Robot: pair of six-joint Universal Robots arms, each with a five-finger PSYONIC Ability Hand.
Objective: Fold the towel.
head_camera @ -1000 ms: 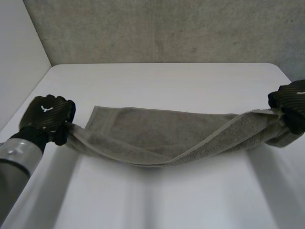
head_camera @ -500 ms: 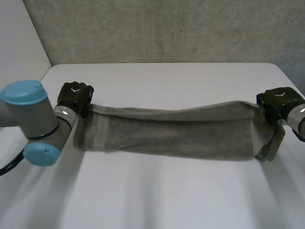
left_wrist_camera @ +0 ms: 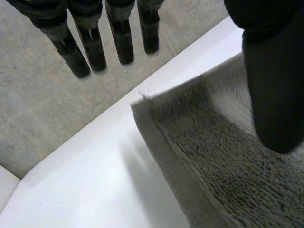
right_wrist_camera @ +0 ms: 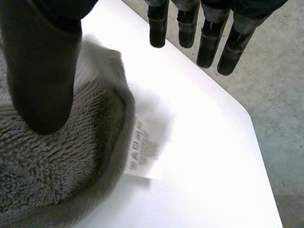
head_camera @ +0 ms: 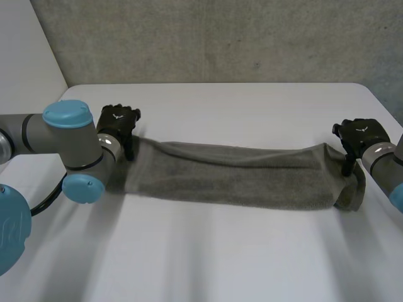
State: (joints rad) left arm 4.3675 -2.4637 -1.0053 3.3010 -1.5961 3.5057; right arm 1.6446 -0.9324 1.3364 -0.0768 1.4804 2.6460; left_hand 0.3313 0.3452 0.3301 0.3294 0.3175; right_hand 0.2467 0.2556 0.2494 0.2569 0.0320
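At left, the left hand (head_camera: 118,121) is hovering over the towel (head_camera: 233,176) at its left end, fingers (left_wrist_camera: 95,52) straight and apart from the thumb, gripping nothing. The towel is lying as a long folded band across the table (head_camera: 214,251), with wide bare tabletop showing in front and behind. The right hand (head_camera: 357,134) is sitting at the right end, fingers straight and clamping nothing, with the white label (right_wrist_camera: 145,152) sticking out at the edge.

white table (head_camera: 220,251) covers pretty much the whole near area, far corners rounded | rough grey concrete wall (head_camera: 220,38) right behind its far edge | plain white panel (head_camera: 25,69) at the far left | wrist views: speckled grey concrete (left_wrist_camera: 38,109) past the table edge
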